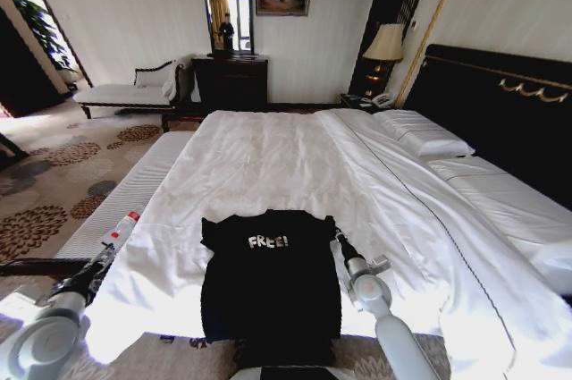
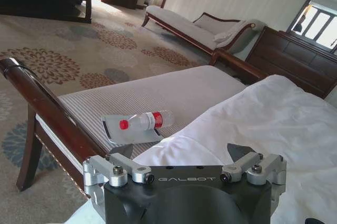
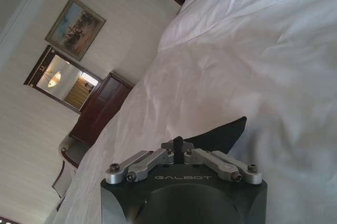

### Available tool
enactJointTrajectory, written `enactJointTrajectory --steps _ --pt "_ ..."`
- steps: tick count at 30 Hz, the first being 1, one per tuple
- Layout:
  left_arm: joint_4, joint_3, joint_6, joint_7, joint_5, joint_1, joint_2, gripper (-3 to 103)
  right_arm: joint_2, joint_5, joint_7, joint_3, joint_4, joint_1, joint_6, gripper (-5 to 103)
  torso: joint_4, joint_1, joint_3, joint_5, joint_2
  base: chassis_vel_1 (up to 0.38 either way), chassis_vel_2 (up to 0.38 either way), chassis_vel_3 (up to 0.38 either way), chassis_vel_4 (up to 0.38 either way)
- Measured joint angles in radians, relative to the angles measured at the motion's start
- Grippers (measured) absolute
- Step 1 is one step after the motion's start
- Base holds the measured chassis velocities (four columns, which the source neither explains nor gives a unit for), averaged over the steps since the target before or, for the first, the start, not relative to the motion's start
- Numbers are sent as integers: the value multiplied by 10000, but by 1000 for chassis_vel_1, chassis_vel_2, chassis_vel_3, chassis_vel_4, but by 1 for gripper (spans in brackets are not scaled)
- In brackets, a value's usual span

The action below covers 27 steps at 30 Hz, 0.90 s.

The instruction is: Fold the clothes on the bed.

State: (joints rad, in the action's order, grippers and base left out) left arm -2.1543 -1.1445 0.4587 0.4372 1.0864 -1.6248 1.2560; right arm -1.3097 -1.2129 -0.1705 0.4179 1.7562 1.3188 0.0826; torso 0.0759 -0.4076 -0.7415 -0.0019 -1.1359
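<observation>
Now the right gripper (image 1: 338,239) pinches the black T-shirt's (image 1: 271,282) sleeve — left gripper (image 1: 132,217) spread, well apart.

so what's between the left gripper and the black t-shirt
In the head view, a red-capped bottle and rumpled white bedding lie between the left gripper, out over the bed's left edge, and the black T-shirt.
</observation>
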Motion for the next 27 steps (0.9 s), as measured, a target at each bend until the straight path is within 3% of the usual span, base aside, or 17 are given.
enactJointTrajectory --steps 4,8,10,12,19,21,27 --pt "39 36 -7 -6 -1 24 14 100 -257 878 259 -113 -77 420 513 3 -2 0 0 0 0 0 0 0 0" --pt "84 83 -25 -14 -22 34 34 100 -368 1153 209 -159 -346 575 566 -1 -3 1 0 0 0 0 0 0 0" --pt "119 123 -33 -27 -48 40 67 100 -386 1145 92 -132 -509 598 567 9 -3 0 0 1 0 0 0 0 0" --pt "130 136 -39 -34 -59 41 78 100 -385 1126 34 -113 -534 604 567 9 -3 0 0 1 0 0 0 0 0" --pt "268 187 -73 -56 -98 95 99 100 -429 905 -1216 93 204 1007 570 42 -3 0 0 1 1 0 0 0 0" --pt "287 194 -76 -57 -99 114 100 100 -441 830 -1496 144 483 1131 564 42 -3 0 0 1 1 0 0 0 0" --pt "372 306 -80 -60 -168 203 101 100 -377 632 -3265 543 1321 1119 258 69 1 1 0 2 2 0 0 0 0"
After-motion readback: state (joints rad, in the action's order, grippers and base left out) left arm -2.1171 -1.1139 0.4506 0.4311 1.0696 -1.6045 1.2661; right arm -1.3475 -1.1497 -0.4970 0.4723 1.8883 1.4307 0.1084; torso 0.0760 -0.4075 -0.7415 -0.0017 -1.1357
